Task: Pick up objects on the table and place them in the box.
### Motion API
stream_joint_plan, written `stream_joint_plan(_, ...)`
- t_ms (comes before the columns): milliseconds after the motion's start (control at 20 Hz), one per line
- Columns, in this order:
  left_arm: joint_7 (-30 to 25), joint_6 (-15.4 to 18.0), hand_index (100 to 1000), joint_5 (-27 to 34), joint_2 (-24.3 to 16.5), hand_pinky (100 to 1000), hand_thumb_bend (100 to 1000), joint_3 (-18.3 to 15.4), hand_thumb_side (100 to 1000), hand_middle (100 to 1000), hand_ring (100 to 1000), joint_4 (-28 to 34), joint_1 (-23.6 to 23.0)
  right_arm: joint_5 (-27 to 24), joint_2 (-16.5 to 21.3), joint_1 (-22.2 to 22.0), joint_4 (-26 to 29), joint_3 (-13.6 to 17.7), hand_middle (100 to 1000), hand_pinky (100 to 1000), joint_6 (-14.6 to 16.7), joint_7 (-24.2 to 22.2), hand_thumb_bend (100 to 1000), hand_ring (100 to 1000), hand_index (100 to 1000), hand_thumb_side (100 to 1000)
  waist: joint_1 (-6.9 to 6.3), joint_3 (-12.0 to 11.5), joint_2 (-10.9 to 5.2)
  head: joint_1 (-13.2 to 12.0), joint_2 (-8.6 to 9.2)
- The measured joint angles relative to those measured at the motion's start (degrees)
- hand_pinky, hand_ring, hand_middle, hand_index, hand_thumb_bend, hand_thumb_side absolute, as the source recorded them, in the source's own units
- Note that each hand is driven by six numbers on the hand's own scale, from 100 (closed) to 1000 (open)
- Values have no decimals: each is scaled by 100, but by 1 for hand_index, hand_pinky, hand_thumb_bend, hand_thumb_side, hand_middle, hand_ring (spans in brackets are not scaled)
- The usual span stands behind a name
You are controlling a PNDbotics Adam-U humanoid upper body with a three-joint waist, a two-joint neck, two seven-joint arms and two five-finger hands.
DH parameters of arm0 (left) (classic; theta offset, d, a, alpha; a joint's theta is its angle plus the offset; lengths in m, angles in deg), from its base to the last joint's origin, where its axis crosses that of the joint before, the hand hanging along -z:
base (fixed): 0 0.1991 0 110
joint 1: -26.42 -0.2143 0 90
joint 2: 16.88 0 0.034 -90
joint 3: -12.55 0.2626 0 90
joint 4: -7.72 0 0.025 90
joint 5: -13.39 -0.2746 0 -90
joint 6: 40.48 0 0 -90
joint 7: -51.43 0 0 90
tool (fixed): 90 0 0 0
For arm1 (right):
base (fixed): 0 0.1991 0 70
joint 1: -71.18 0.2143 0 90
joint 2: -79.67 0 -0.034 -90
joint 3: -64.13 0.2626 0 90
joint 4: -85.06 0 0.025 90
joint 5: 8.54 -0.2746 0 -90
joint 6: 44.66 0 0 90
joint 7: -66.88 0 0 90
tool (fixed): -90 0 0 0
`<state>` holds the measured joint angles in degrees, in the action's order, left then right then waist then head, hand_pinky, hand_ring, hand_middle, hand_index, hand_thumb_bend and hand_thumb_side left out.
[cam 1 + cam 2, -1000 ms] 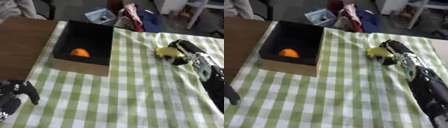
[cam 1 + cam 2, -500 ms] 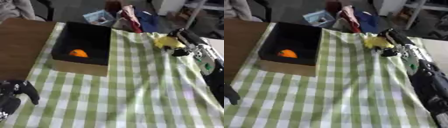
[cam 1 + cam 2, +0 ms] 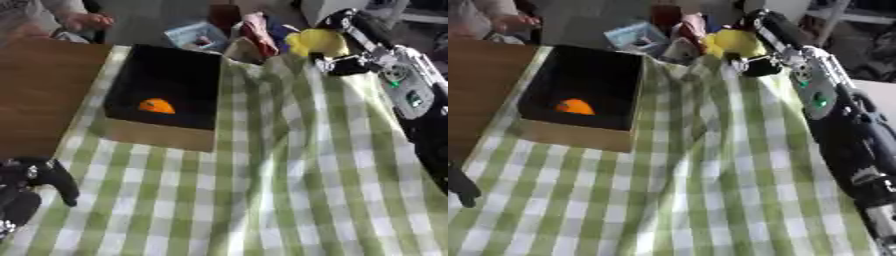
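Observation:
A black-lined cardboard box (image 3: 162,135) stands at the upper left of the green checked cloth, with an orange object (image 3: 157,106) lying inside it. My right hand (image 3: 765,35) is raised over the cloth's far edge, right of the box, its fingers curled round a yellow object (image 3: 732,43). The cloth under it is pulled up into folds (image 3: 254,75). My left hand (image 3: 31,180) rests at the lower left corner with its fingers relaxed and nothing in it.
A brown wooden tabletop (image 3: 39,90) lies left of the box. Beyond the far edge there are clothes and a light blue item (image 3: 197,36) on the floor. A person's hand (image 3: 83,20) shows at the upper left, away from the objects.
My right hand has lifted the yellow object off the cloth and carried it up and toward the far edge. The cloth has bunched up. The view has also shifted.

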<state>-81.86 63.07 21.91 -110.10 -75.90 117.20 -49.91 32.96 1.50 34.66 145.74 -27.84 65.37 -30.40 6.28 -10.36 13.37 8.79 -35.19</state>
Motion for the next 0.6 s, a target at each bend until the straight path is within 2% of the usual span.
stream_joint_plan(600, -35, -28, 703, 67, -3, 642, 100, 9, 747, 563, 552, -28, 0, -361, -596, 408, 156, -259, 383, 738, 52, -312, 100, 644, 525, 100, 31, -171, -71, 102, 0)
